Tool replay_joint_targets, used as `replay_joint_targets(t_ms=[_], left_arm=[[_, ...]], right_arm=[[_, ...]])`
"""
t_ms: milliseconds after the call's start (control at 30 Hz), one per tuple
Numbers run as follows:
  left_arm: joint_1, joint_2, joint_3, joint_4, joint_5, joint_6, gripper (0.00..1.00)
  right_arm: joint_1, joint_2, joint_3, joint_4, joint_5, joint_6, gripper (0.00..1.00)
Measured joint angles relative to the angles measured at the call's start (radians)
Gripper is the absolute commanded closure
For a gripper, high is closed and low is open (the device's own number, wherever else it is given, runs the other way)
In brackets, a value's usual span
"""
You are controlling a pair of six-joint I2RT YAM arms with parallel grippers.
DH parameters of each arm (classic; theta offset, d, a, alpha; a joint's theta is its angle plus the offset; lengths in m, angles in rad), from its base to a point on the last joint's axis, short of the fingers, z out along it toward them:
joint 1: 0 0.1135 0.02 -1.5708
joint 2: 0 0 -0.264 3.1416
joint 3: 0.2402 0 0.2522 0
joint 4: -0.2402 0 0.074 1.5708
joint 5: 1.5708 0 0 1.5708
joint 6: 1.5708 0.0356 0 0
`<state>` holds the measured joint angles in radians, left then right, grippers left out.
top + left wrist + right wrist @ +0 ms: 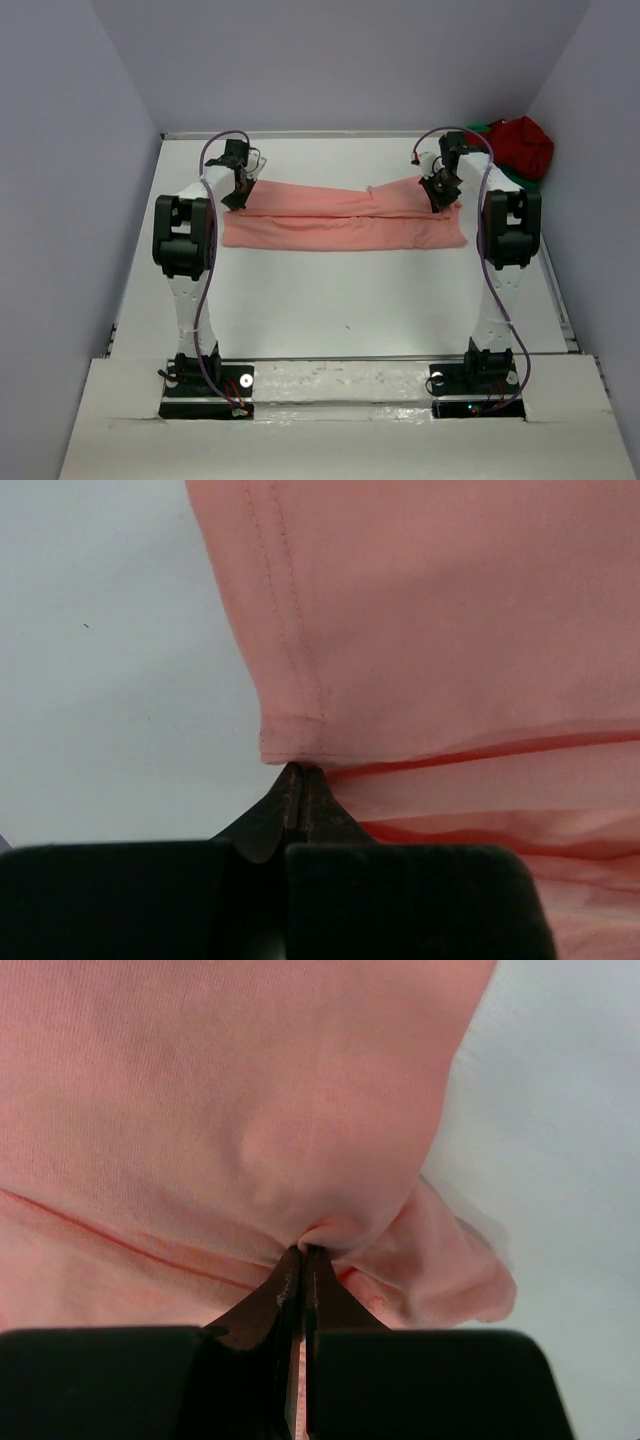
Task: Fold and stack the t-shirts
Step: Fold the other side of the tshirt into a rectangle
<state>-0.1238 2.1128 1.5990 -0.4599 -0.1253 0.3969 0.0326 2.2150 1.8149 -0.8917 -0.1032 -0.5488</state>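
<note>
Left arm base (205,385) and right arm base (478,382): bolted at 6 o'clock in the top view, on the near edge of the white table (350,310).

Item 1, salmon-pink shirt (340,228): lies at mid-table as a long narrow band, already doubled lengthwise. Its long axis runs 9 to 3 o'clock. The far long edge looks lifted at both ends and sags in the middle. The near edge rests flat on the table.

Item 2, left gripper (240,193): at the 9 o'clock end of the band, about midway between its far and near edges. In the left wrist view its jaws (300,776) are pressed fully together, with a stitched hem corner of the shirt (440,630) sitting right at the tips. It appears to be pinched there.

Item 3, right gripper (441,193): at the 3 o'clock end, also about midway between the far and near edges. Its jaws (303,1256) are fully closed, and the cloth (220,1100) puckers into the tips, a clear pinch.

Item 4, dark red shirt (525,142): bunched in the far corner at 2 o'clock, unfolded, with the green shirt (478,128) showing beneath it. Both lie well apart from the jaws.

Governing relation: the band lies on both the 12 and 6 o'clock sides of the jaws. Each arm holds its own end and neither is nearer. Judgement: the next fold calls for both ends to travel together, square to the long axis, or the band will skew.
</note>
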Motion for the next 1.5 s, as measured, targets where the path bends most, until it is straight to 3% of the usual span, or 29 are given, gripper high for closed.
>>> replay_joint_targets(t_ms=[267, 300, 333, 367, 467, 667, 767, 867, 1067, 1200, 1233, 1367, 1500], left_arm=[[-0.023, 0.013, 0.0, 0.011, -0.054, -0.002, 1.0], [-0.023, 0.014, 0.0, 0.012, -0.058, -0.003, 1.0], [-0.026, 0.014, 0.0, 0.014, -0.064, -0.003, 1.0], [-0.026, 0.015, 0.0, 0.015, -0.07, -0.003, 1.0], [-0.031, 0.016, 0.0, 0.016, -0.09, -0.003, 1.0], [-0.037, 0.016, 0.0, 0.018, -0.125, -0.003, 1.0], [-0.04, 0.019, 0.0, 0.018, -0.145, -0.003, 1.0], [-0.043, 0.027, 0.0, 0.019, -0.17, -0.003, 0.83], [-0.052, 0.034, 0.0, 0.018, -0.222, -0.003, 0.8], [-0.053, 0.04, 0.001, 0.016, -0.29, 0.002, 0.71], [-0.053, 0.046, 0.005, 0.013, -0.31, 0.004, 0.6], [-0.053, 0.065, 0.006, 0.011, -0.373, 0.014, 0.55], [-0.051, 0.066, 0.013, 0.004, -0.414, 0.024, 0.33]], right_arm=[[0.0, 0.001, 0.001, -0.003, 0.0, -0.005, 1.0], [0.0, 0.003, 0.004, -0.006, 0.0, -0.005, 0.96], [0.0, 0.006, 0.009, -0.012, 0.001, -0.006, 0.8], [0.0, 0.009, 0.012, -0.014, 0.001, -0.006, 0.8], [0.0, 0.025, 0.036, -0.037, 0.0, -0.01, 0.63], [0.0, 0.034, 0.04, -0.054, 0.01, -0.014, 0.48], [0.0, 0.037, 0.043, -0.054, 0.022, -0.018, 0.46], [0.0, 0.037, 0.044, -0.053, 0.034, -0.021, 0.45], [0.0, 0.044, 0.057, -0.06, 0.046, -0.024, 0.41], [0.0, 0.045, 0.06, -0.062, 0.055, -0.024, 0.39], [0.0, 0.045, 0.06, -0.061, 0.059, -0.024, 0.38], [0.0, 0.045, 0.063, -0.066, 0.072, -0.024, 0.37], [0.0, 0.045, 0.083, -0.091, 0.082, -0.029, 0.36]])
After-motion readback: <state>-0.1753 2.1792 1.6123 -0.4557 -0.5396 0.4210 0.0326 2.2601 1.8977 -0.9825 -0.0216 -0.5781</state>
